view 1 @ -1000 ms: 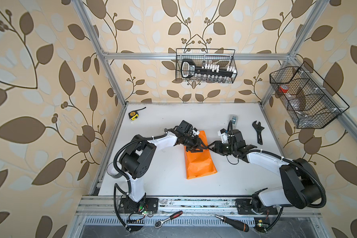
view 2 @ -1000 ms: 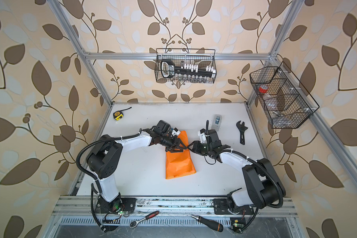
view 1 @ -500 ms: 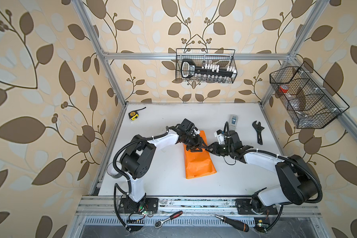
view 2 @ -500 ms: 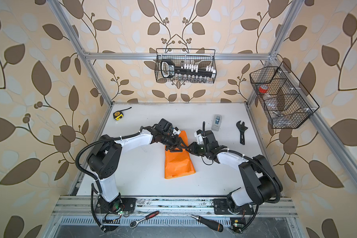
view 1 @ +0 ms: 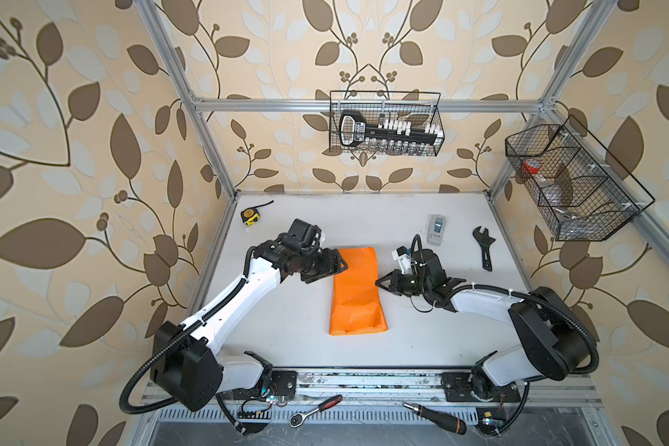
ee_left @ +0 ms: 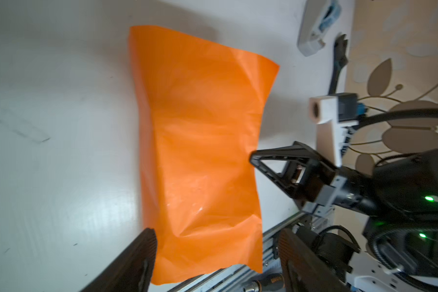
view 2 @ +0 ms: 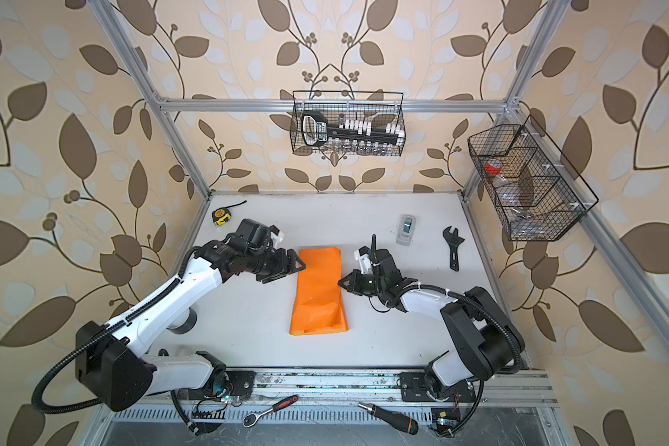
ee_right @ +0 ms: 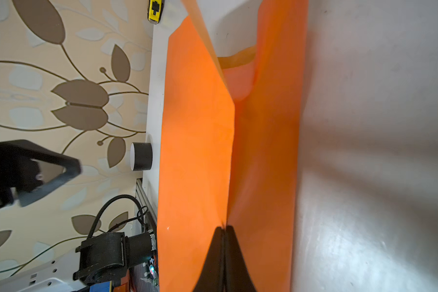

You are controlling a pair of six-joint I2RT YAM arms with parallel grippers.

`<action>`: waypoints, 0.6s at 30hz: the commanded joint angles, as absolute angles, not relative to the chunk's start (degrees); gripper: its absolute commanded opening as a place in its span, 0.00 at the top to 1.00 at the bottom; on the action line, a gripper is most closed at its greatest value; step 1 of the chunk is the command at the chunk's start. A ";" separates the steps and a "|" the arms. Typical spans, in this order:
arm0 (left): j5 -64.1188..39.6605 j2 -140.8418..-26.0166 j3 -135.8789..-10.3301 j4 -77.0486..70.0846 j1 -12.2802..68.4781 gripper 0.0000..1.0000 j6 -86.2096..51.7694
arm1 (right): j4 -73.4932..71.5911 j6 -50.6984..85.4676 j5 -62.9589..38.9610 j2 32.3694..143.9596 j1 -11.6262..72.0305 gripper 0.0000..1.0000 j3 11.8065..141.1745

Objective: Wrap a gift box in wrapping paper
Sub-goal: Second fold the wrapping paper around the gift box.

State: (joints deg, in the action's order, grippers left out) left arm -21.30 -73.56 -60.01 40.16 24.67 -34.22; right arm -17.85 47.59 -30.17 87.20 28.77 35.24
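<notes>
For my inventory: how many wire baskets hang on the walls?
2. The back wire basket hangs on the rear wall; the side wire basket, on the right wall. None seems hidden.

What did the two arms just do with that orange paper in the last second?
The left gripper pulled back to its own side of the wrapping paper and opened, apparently letting go. The right gripper closed at the opposite edge; whether it pinches paper is unclear. The paper slid slightly toward the left arm. The wrench, tape measure and tape dispenser stayed put.
</notes>
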 commanded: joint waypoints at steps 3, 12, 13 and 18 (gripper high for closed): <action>-21.89 -78.36 -54.94 38.90 24.41 0.20 -30.50 | -20.92 50.63 -31.62 90.05 29.09 0.98 34.27; -19.25 -85.41 -57.95 38.43 24.41 0.18 -27.71 | -15.50 47.73 -31.39 88.64 27.51 1.00 37.55; -19.18 -86.10 -58.23 38.41 24.43 0.18 -27.60 | -14.67 47.21 -31.26 88.61 27.30 1.00 38.02; -17.60 -89.52 -59.39 38.58 24.43 0.19 -27.16 | -12.57 45.73 -31.33 89.30 26.47 1.00 39.70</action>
